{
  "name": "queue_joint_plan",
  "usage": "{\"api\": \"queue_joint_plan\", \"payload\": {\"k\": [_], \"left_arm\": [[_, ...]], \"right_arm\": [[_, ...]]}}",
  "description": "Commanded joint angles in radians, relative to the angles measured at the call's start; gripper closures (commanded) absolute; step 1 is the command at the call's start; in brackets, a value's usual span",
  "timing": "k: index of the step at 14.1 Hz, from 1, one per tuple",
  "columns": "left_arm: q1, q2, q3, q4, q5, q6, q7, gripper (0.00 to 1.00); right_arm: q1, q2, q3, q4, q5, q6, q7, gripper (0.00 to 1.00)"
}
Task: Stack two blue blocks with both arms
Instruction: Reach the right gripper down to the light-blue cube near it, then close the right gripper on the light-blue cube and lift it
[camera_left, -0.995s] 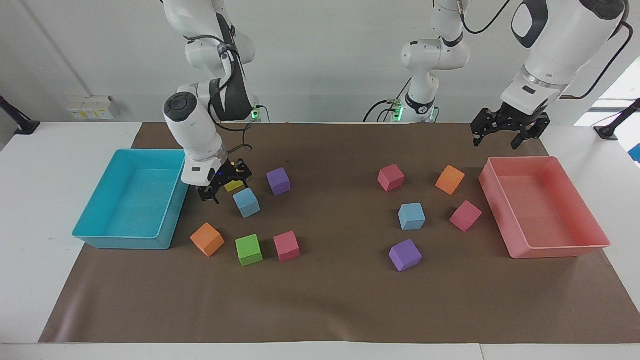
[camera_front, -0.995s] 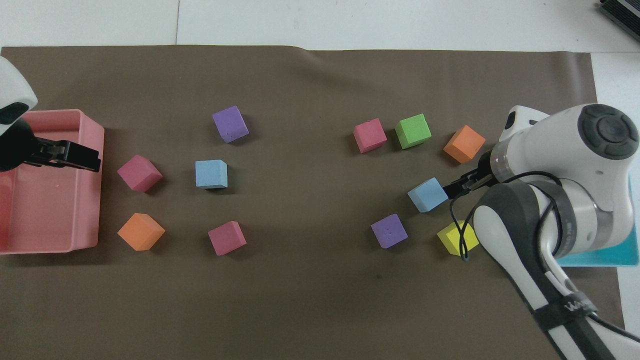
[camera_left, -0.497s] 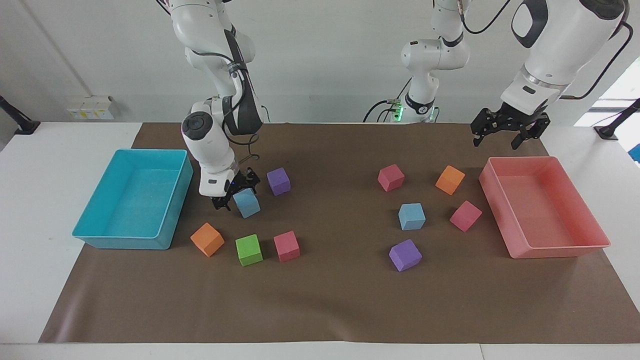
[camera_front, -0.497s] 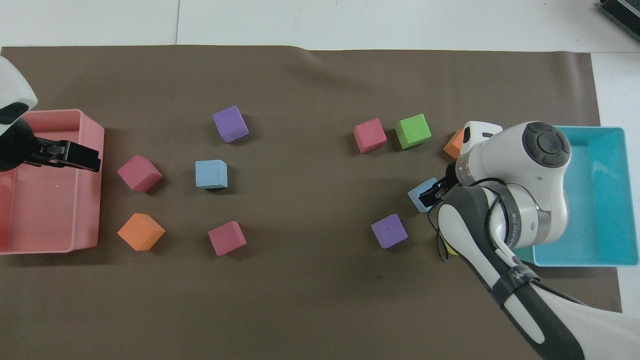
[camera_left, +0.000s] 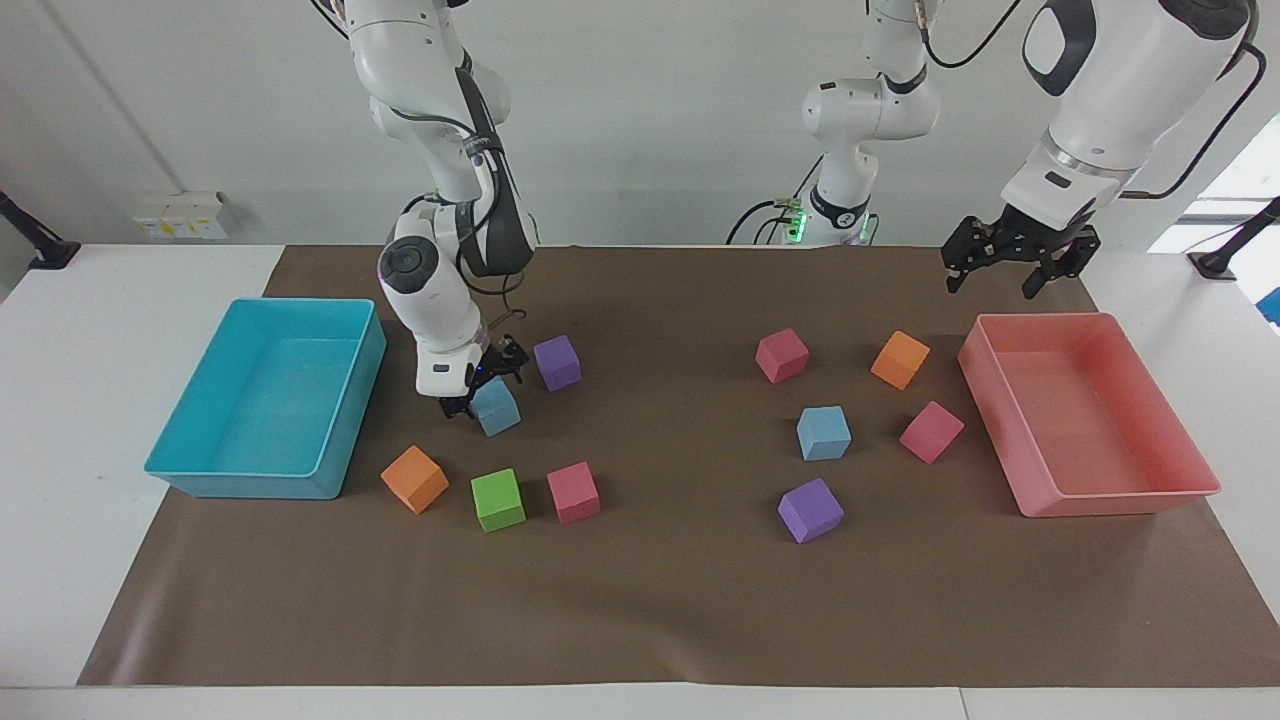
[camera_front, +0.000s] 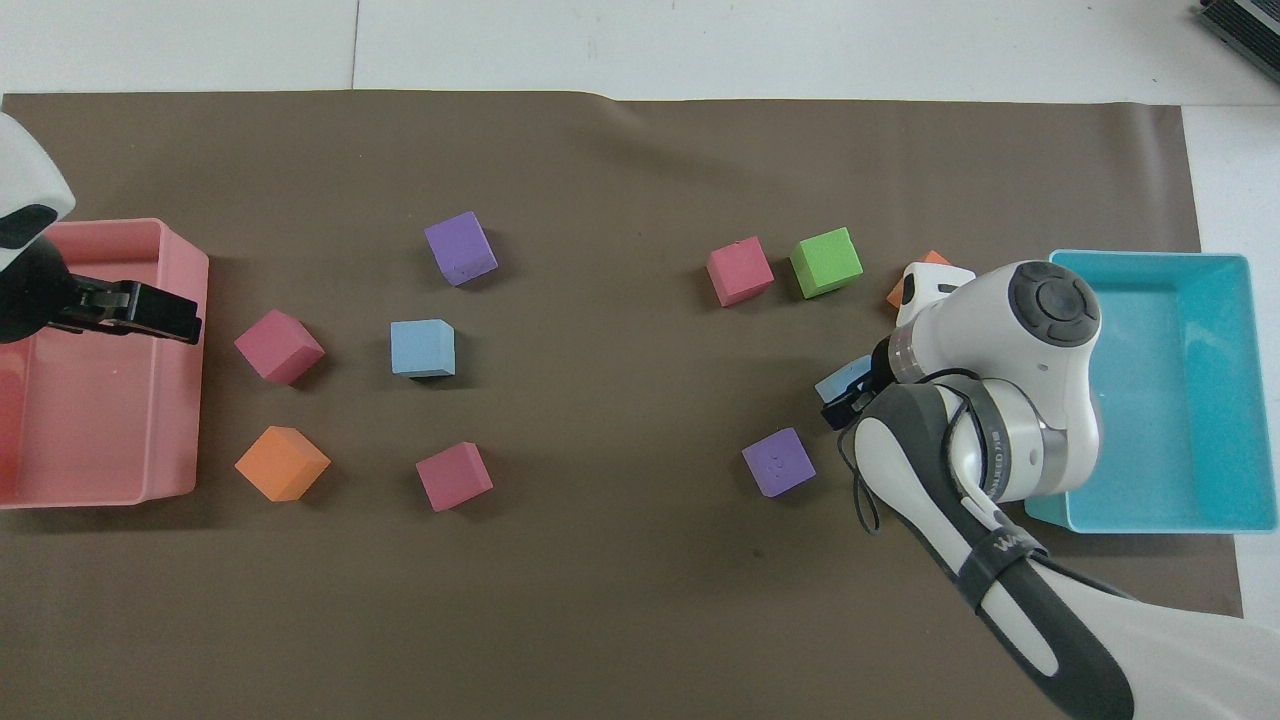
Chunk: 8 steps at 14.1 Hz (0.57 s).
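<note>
Here, sky-blue foam cube, tilted, between wide right claw fingers.

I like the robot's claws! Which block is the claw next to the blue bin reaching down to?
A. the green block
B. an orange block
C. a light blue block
C: the right claw is down at the light blue block, open around it.
</note>
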Motion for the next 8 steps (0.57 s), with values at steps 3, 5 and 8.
{"api": "queue_joint_plan", "payload": {"k": [3, 5, 8], "left_arm": [[0.009, 0.001, -0.007, 0.016, 0.011, -0.024, -0.010, 0.00], [0.003, 0.001, -0.007, 0.016, 0.011, -0.019, -0.007, 0.00], [0.012, 0.001, -0.005, 0.015, 0.011, -0.022, -0.006, 0.00]], "right_arm": [[-0.005, 0.015, 0.002, -0.024, 0.035, 0.047, -0.050, 0.00], [-0.005, 0.021, 0.002, -0.030, 0.035, 0.067, -0.050, 0.00], [-0.004, 0.024, 0.001, -0.044, 0.035, 0.076, -0.056, 0.00]]}}
